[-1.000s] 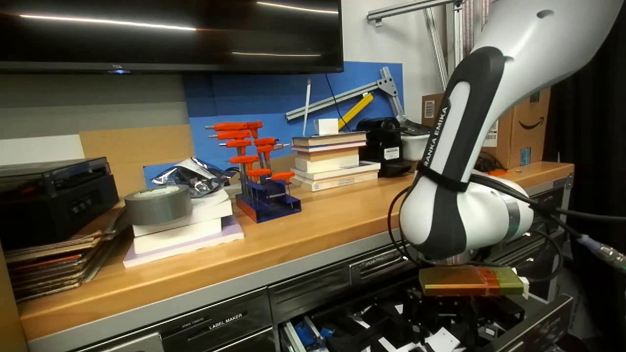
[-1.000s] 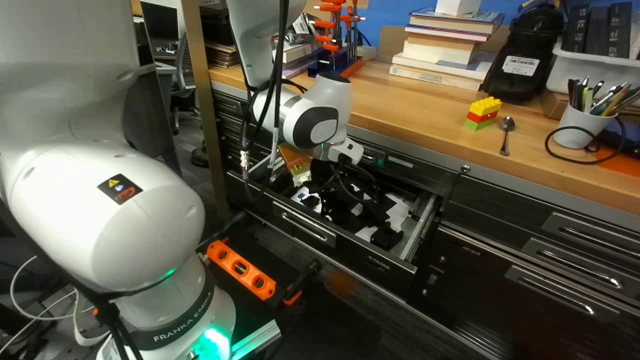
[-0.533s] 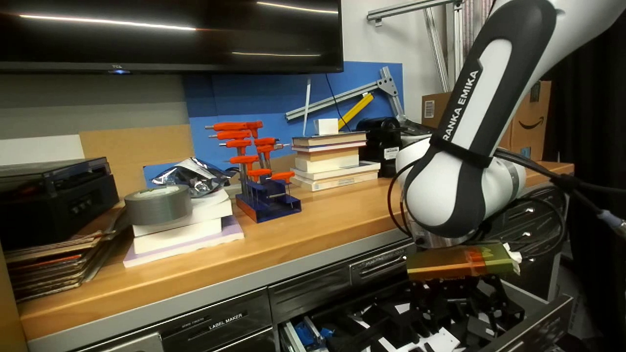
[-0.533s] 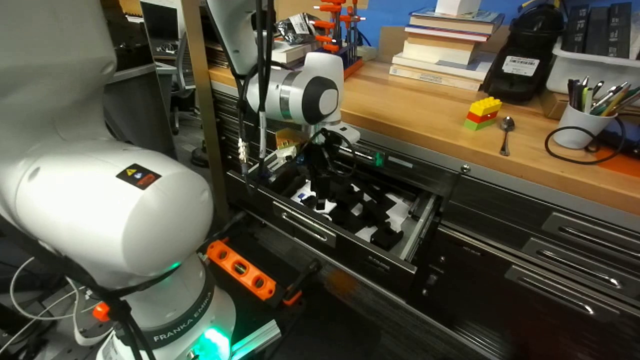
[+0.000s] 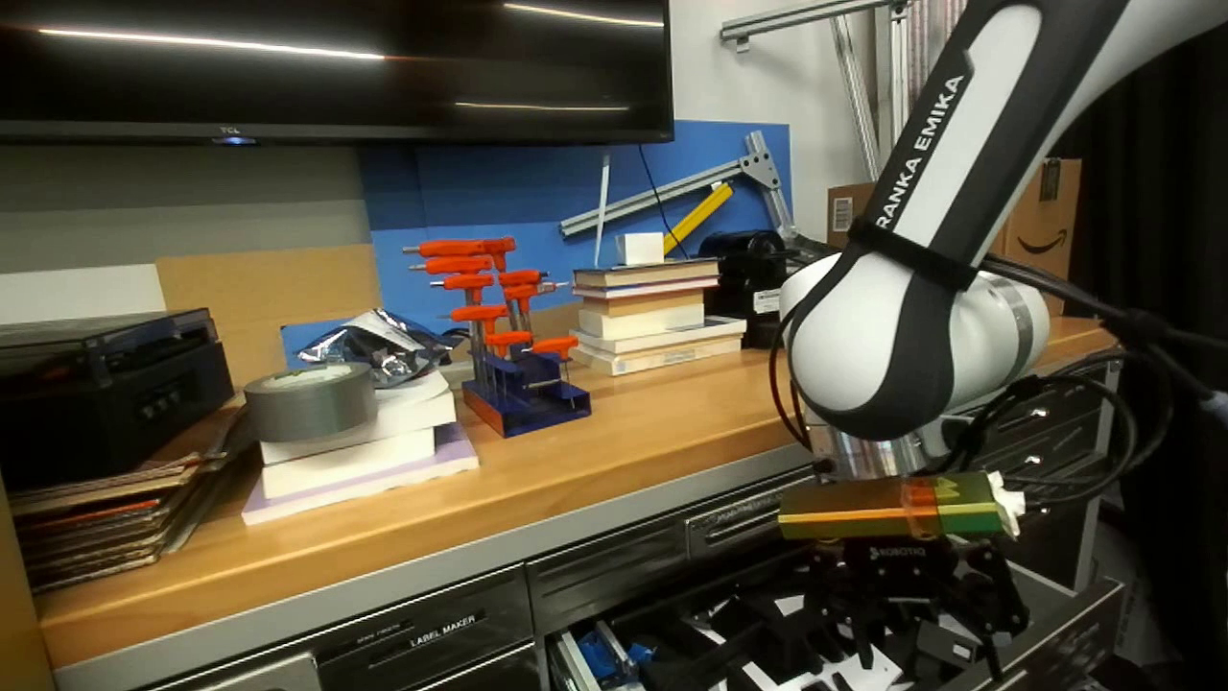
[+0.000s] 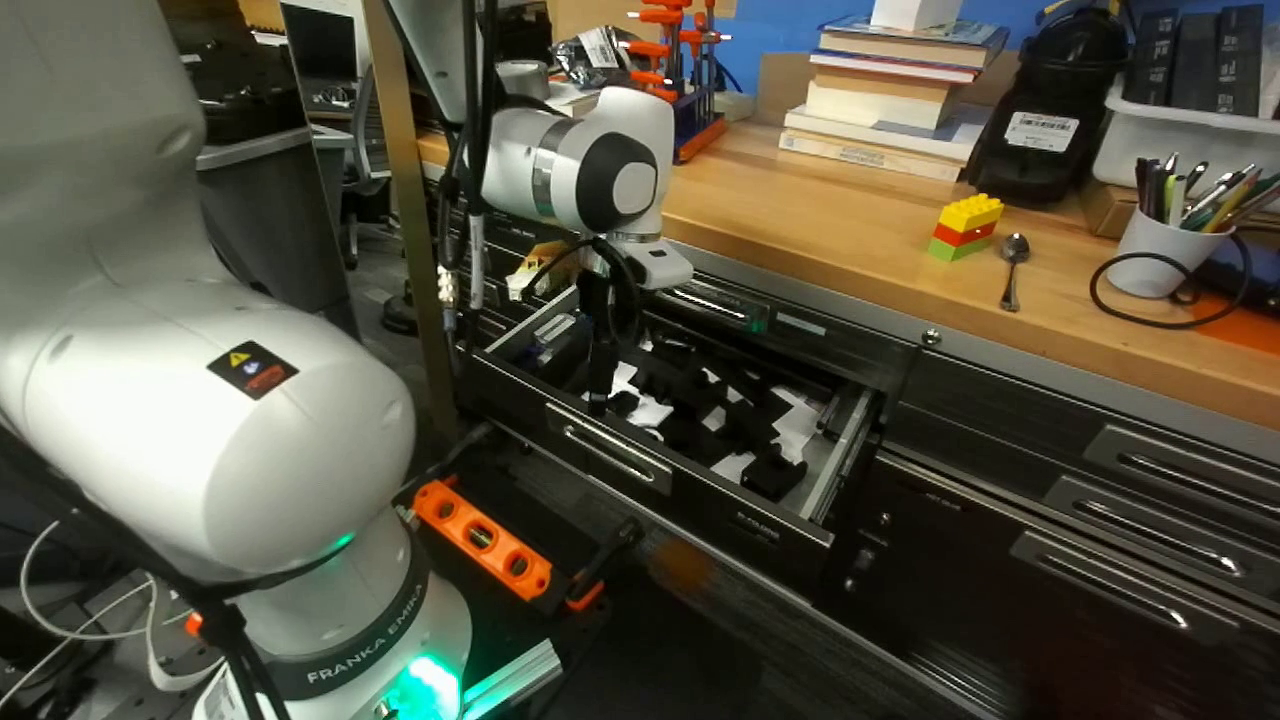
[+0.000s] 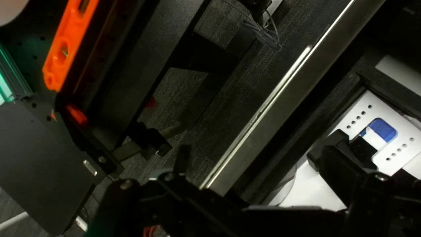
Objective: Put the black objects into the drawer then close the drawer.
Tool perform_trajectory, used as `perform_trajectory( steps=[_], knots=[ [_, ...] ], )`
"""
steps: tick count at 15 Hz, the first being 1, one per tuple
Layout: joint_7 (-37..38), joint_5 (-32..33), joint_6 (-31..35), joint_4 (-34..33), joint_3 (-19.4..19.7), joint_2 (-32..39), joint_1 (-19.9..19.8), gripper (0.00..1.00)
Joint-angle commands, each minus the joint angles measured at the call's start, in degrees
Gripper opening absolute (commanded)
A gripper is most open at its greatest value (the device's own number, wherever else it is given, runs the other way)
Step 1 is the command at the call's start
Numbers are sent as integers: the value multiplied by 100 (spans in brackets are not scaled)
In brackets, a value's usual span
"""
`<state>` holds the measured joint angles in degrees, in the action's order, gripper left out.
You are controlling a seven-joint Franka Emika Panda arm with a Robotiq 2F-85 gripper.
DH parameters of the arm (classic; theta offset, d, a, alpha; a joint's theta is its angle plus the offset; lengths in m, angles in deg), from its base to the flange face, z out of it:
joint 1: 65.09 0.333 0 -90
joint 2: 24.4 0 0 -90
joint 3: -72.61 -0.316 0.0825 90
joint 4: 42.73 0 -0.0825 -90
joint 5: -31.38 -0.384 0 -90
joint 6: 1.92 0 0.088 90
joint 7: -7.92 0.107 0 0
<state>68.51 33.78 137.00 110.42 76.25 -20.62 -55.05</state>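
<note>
A: Surroundings & obstructions?

B: Below the desk (image 5: 672,413), the drawer (image 6: 705,505), pulled out. Desk items incl. tape (image 5: 310,413), silver bag (image 5: 379,350), toy bricks (image 6: 965,228) & spoon (image 6: 1012,250). In an exterior view, the arm (image 6: 640,120) & hanging cables (image 6: 478,150) block sight of part of the drawer; in an exterior view, an amber box (image 5: 844,509) on the arm covers the upper end of the tool (image 7: 256,154).

A: Qty. of each?

B: Tape, 1 roll; spoon, 1; book stacks (image 5: 643,317), 2; orange-handled hex keys (image 5: 480,314), at least 7. As for the black objects (image 6: 745,425): several, overlapping, exact no. unclear.

A: Where are those?

B: Inside the drawer, amid white pcs. (image 6: 797,425); blue pcs. (image 5: 597,655) lie by one side wall.

A: Other containers?

B: White cup (image 6: 1160,235), w/ pens (image 6: 1190,195); white bin (image 6: 1180,140), w/ 3 black boxes (image 6: 1195,60); blue stand (image 5: 552,408), w/ the hex keys.

A: State of the tool?

B: Its fingers (image 7: 182,159) spread wide apart; in the wrist view, the drawer's front edge shows btwn them. Contact w/ it can't be told.
</note>
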Motion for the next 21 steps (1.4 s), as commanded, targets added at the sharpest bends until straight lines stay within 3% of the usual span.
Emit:
perform_trajectory(
  steps=[1, 4, 5, 11, 17, 21],
  knots=[
    [1054, 30, 226, 446, -172, -286, -237, 100],
    [1829, 68, 513, 663, -195, -219, -305, 100],
    [1965, -16, 708, 387, -207, 93, -326, 100],
    [2716, -28, 2515, 442, -63, 715, -300, 100],
    [2614, -539, 3421, 455, 19, 1259, -207, 100],
    [2293, -464, 4386, 472, 453, 1425, 55, 100]
  ],
)
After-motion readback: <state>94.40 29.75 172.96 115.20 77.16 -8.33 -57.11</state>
